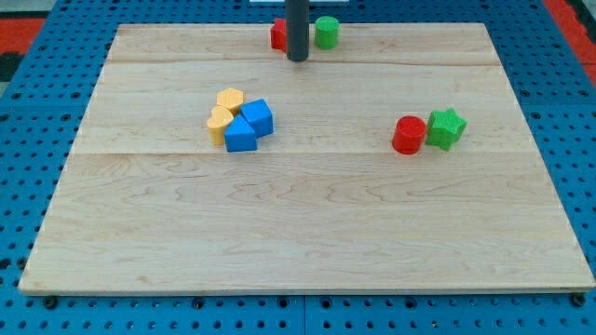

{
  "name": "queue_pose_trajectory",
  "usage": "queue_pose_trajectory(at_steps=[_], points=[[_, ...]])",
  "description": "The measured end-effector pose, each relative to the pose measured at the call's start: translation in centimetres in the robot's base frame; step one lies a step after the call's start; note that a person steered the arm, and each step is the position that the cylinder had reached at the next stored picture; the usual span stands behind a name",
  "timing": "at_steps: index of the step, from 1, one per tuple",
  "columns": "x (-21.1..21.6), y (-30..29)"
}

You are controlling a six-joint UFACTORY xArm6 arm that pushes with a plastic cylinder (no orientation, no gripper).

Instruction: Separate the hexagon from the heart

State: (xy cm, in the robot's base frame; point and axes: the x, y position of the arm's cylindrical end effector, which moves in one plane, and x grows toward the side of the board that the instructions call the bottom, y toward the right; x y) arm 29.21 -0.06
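Note:
A yellow hexagon (231, 98) and a yellow heart (221, 120) lie touching each other left of the board's middle, the hexagon just above the heart. Two blue blocks press against their right side: a blue cube-like block (258, 116) and a blue block (240, 136) below it. My rod comes down at the view's top, and my tip (297, 60) rests on the board well above and to the right of this cluster, apart from it.
A red block (277, 35) sits just left of the rod, partly hidden by it, and a green block (327, 32) just right of it. A red cylinder (408, 135) touches a green star (447, 128) at the right. The wooden board (307, 251) lies on a blue pegboard.

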Motion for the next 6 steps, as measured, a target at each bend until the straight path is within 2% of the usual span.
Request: queue_pose_trajectory(at_steps=[1,2,3,4,6], points=[[7.5,-2.9],[10.2,-10.5],[9.1,-16.2],[4.2,-17.1],[0.1,-12.3]])
